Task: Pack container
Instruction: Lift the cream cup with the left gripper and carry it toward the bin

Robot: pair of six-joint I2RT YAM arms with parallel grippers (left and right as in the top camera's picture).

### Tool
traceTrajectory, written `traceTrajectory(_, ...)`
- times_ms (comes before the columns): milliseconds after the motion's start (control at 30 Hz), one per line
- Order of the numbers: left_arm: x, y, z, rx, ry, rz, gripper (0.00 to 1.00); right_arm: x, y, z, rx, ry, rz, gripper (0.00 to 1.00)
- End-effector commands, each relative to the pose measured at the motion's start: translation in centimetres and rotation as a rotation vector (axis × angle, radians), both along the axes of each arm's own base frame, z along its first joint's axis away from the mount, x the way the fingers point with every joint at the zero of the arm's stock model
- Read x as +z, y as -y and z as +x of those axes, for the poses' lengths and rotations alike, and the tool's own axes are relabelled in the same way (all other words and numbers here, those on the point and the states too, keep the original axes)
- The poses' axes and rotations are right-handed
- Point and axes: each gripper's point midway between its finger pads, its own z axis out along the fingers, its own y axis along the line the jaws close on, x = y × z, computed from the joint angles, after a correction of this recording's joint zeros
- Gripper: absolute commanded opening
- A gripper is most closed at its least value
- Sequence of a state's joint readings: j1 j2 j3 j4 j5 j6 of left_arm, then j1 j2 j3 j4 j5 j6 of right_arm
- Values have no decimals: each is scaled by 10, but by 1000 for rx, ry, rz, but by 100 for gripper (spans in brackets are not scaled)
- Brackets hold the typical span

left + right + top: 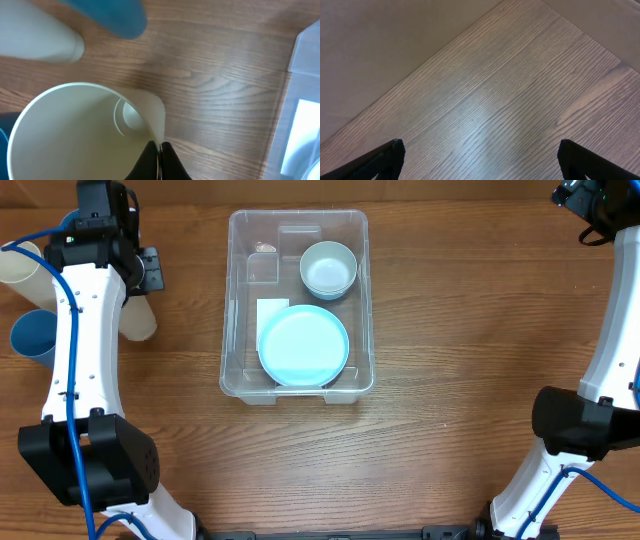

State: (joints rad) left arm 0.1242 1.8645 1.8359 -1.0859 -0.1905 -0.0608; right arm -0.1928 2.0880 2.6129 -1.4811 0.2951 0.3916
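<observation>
Rim of cream tapered cup (75, 130) pinched in left end effector (159, 146), lower frame; right end effector (480, 147) spread wide.

The table (480, 310) is mid-brown wood with fine streaked grain. The container (236, 330) is clear, with a white label (270, 312) on its base. Inside, the plate (303, 345) is light blue and the bowl (328, 268) a paler blue-green. A small speck (265, 248) at the far left looks pinkish, perhaps. Left of it lie a cream cup (75, 130) and a blue cup (33, 335).
</observation>
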Motion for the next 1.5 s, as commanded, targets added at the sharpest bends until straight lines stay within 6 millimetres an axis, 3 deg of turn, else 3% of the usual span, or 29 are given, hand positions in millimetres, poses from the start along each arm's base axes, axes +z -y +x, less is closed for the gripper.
traceTrajectory(0, 1, 9, -1, 18, 19, -54, 4, 3, 1, 0, -6, 9, -10, 100)
traceTrajectory(233, -31, 17, 4, 10, -47, -108, 4, 3, 1, 0, -6, 9, -10, 100)
traceTrajectory(500, -100, 25, 4, 2, -217, -175, 4, 3, 1, 0, -7, 9, -10, 100)
traceTrajectory(733, -98, 25, 5, 2, -218, -177, 4, 3, 1, 0, -6, 9, -10, 100)
traceTrajectory(833, -62, 28, 10, -11, -156, -168, 4, 3, 1, 0, -7, 9, -10, 100)
traceTrajectory(967, 17, 32, 18, -40, 33, -140, 4, 3, 1, 0, -7, 9, -10, 100)
traceTrajectory(1000, 28, 31, 18, -41, 64, -134, 4, 3, 1, 0, -6, 9, -10, 100)
traceTrajectory(1067, 42, 28, 16, -35, 98, -115, 4, 3, 1, 0, -6, 9, -10, 100)
traceTrajectory(1167, 45, 26, 15, -30, 106, -102, 4, 3, 1, 0, -6, 9, -10, 100)
traceTrajectory(1267, 67, 32, 20, -45, 174, -103, 4, 3, 1, 0, -6, 9, -10, 100)
traceTrajectory(1333, 97, 44, 26, -85, 272, -108, 4, 3, 1, 0, -6, 9, -10, 100)
traceTrajectory(1467, 193, 86, 29, -200, 585, -99, 4, 3, 1, 0, -6, 9, -10, 100)
